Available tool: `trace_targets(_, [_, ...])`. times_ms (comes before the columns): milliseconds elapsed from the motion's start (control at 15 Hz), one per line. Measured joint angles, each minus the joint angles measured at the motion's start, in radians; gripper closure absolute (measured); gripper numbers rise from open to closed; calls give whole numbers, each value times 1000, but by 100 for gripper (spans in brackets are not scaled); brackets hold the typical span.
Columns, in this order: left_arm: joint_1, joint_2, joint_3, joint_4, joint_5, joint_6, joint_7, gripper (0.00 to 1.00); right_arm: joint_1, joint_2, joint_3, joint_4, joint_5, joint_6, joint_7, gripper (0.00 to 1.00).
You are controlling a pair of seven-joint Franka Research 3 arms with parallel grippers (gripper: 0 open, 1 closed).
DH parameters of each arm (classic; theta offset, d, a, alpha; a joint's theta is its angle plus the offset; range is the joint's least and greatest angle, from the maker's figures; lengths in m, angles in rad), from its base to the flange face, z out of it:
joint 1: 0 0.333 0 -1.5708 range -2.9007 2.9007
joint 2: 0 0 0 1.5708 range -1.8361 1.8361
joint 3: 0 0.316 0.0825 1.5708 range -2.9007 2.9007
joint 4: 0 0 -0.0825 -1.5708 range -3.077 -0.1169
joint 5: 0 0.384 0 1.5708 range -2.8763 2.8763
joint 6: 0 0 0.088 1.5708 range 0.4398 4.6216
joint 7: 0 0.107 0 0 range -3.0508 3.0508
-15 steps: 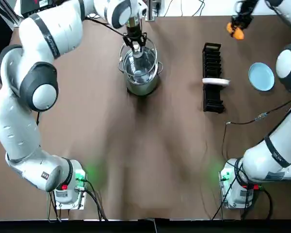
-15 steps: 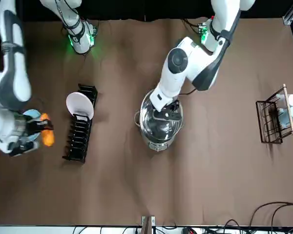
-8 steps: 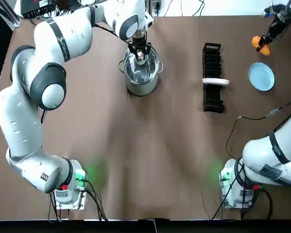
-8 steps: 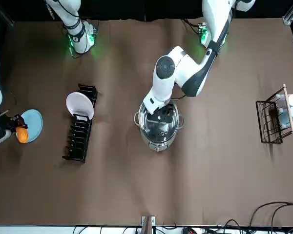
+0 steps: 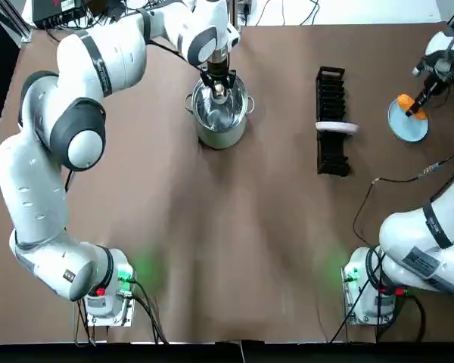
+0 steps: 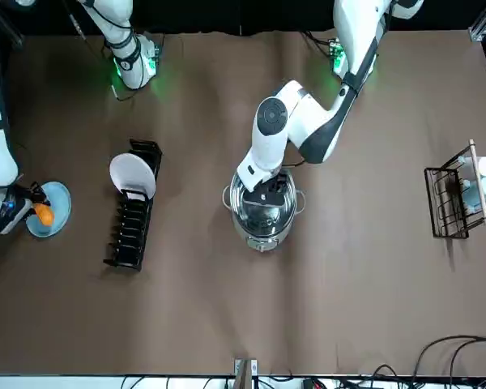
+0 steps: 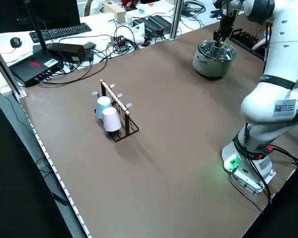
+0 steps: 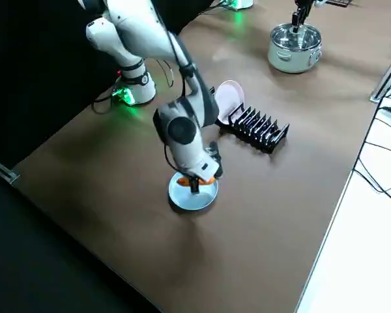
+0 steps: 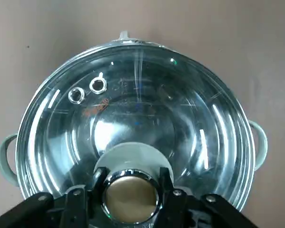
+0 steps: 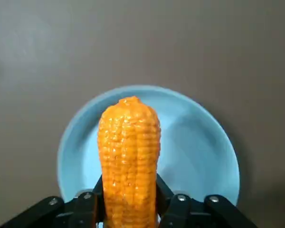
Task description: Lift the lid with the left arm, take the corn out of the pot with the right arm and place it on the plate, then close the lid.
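Right gripper (image 10: pixel 129 192) has swung the corn (image 10: pixel 128 152) in over the blue plate (image 10: pixel 202 156), out at 2 o'clock on the table, fingers pinching the cob. Left gripper (image 9: pixel 131 190) clamps the knob (image 9: pixel 130 199) of the glass lid (image 9: pixel 133 104) on the pot (image 5: pixel 219 136) at 12 o'clock.

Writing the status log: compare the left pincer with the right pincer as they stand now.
The left pincer grips the metal knob of the lid, over the pot. The right pincer grips the corn, over the blue plate toward the table's right side. The left holds a round, shiny knob, the right a long, bumpy cob by one end. Both are shut on their loads.
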State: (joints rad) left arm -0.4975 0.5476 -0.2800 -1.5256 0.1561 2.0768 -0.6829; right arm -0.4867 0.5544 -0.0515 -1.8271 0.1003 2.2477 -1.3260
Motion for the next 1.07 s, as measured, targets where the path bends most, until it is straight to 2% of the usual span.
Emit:
trace_targets(600, [0,3,7,2,2,0,-1,49,-11,31,21,0,0,22,-24,60])
trace_targets(667, [0,6,11,1,8,0,-1,49,-11,32,21,0,0,21,-24,56])
trace_targets(933, [-1,11,11,3,9,3,-1,49,-8,33,25,2,0,22,-25,21])
trace_targets(1000, [-1,11,11,3,9,3,-1,49,-3,33,27,7,0,22,-25,15])
trace_targets(1067, [-1,11,11,3,9,3,-1,49,5,33,29,18,0,22,-24,15])
